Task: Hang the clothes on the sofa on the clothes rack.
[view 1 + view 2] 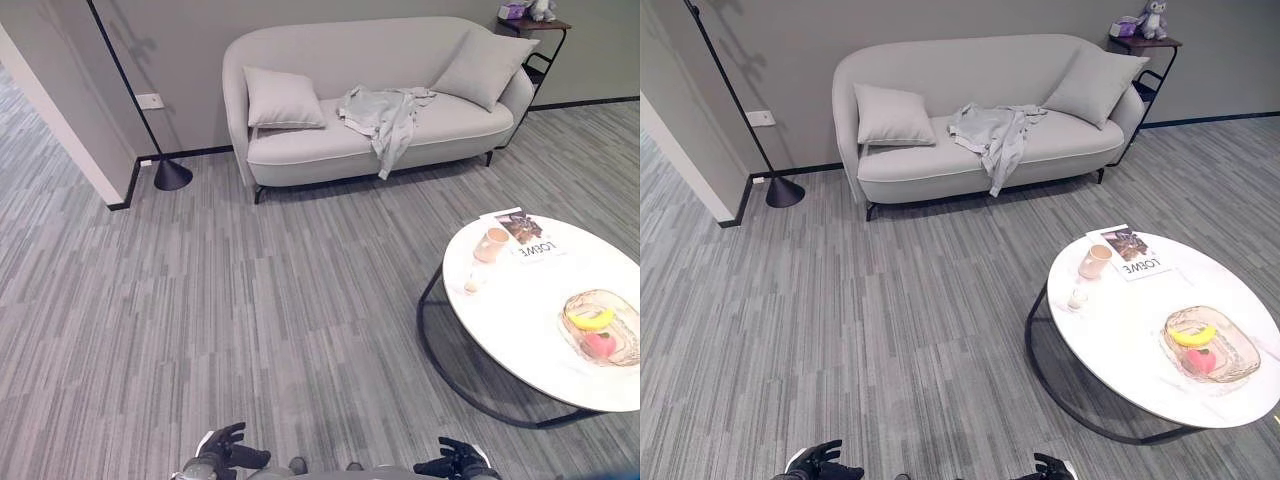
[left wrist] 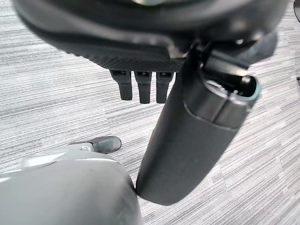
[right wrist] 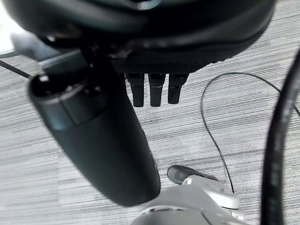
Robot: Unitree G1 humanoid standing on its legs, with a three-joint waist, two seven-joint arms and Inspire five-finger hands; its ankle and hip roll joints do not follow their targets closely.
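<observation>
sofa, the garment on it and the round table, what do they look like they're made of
Sofa: pale grey matte fabric upholstery, with soft rounded edges and seams. Garment: thin, limp light grey cloth, likely knit or cotton; it drapes and wrinkles over the seat edge. Round table: smooth white top, possibly stone or lacquer, on a thin black metal-looking frame.

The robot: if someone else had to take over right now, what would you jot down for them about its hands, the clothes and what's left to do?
Left hand: open, holds nothing, low by the robot's body.
Right hand: open, holds nothing, low on the other side.
Clothes: a pale garment lies crumpled on the sofa seat between the two cushions, one part hanging over the front edge. The sofa stands across the room from the robot.
Round table stands ahead on the right.
Done: nothing yet; the clothes are untouched.
Left: walk to the sofa, pick up the garment, find the rack and hang it.
</observation>
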